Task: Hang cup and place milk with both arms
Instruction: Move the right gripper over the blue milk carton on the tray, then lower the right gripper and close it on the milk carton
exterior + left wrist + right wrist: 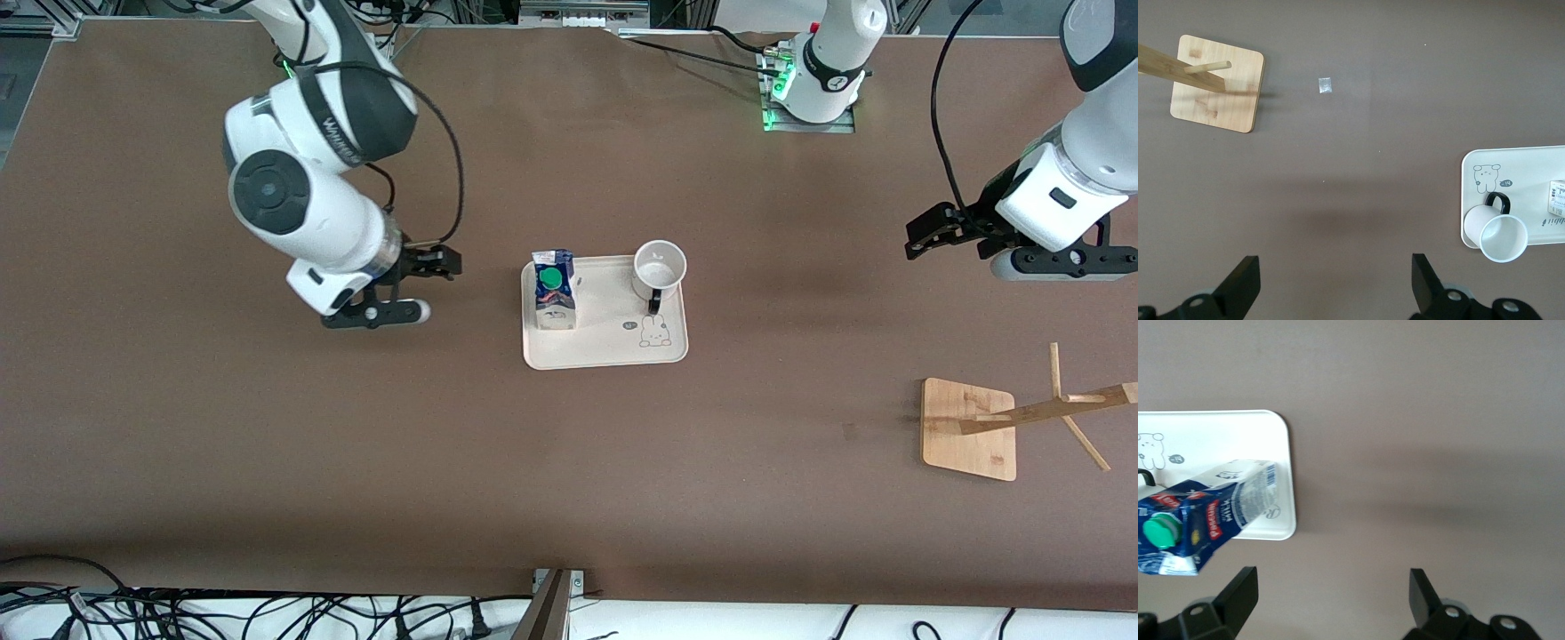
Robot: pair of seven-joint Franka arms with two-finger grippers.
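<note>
Both claws are spread and empty: my left claw (pixel 947 233) hovers over bare bench, the right claw (pixel 418 284) beside the tray (pixel 605 351). Cup (pixel 659 267) and milk (pixel 554 289) stand upright on it. I'd approach each squarely, pinching the cup's rim clear of its handle.

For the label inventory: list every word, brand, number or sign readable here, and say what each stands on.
"MILK": white letters on the milk carton, right wrist view; the word in its red band is too blurred to read.
Lettering on the right arm's dark band: not legible.
Tray: a rabbit drawing and a tiny mark beside it, too small to read.
Cup: no text shows.
</note>
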